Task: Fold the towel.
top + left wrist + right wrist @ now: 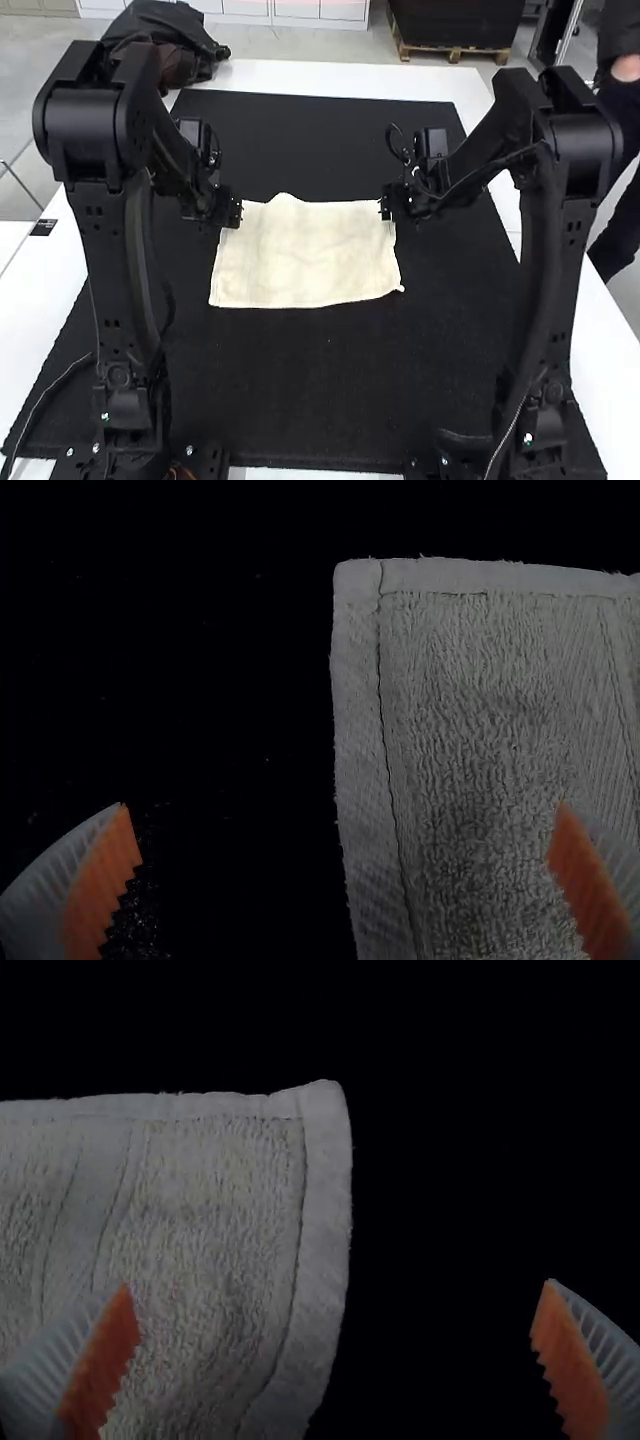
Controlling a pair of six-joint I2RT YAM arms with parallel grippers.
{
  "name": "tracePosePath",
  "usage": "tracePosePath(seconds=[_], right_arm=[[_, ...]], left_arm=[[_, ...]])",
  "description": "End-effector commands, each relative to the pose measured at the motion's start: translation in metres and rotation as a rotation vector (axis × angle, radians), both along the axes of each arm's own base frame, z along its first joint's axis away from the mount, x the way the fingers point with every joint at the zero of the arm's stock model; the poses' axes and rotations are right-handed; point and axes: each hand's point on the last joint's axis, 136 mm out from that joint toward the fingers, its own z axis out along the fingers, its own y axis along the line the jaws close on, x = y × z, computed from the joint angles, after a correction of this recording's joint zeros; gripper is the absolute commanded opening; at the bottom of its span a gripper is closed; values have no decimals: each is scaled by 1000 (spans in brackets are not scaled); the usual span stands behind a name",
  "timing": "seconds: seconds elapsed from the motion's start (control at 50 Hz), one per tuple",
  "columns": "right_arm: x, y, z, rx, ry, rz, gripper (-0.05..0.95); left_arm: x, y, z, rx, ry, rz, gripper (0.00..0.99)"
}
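The cream towel [308, 255] lies spread on the black mat as a rough rectangle, with a small bump on its far edge. My left gripper [235, 212] is over its far left corner, and my right gripper [387, 208] is over its far right corner. In the left wrist view my left gripper [345, 830] stands wide open, its fingers on either side of the towel's [480, 730] hemmed side edge. My right gripper [335, 1310] is likewise wide open in the right wrist view, the side hem of the towel [200, 1190] between its fingers.
The black mat [310, 400] covers most of the white table [335, 78]. A dark bag [175, 40] rests at the table's far left corner. Both arms rise from the near side, one on each side of the towel.
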Motion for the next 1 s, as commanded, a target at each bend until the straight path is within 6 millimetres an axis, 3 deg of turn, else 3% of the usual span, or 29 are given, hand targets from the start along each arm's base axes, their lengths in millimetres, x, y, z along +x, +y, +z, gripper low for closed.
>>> tracePosePath(seconds=[0.0, 0.34, 0.98], right_arm=[[9, 9, 3, 22, -17, 6, 907], [14, 11, -13, 18, 1, 6, 907], [16, 20, -35, 9, 32, 20, 905]], left_arm=[[12, -5, 8, -8, -30, -11, 959], [20, -4, 8, -7, -62, -9, 957], [19, -9, -11, -3, -27, -21, 959]])
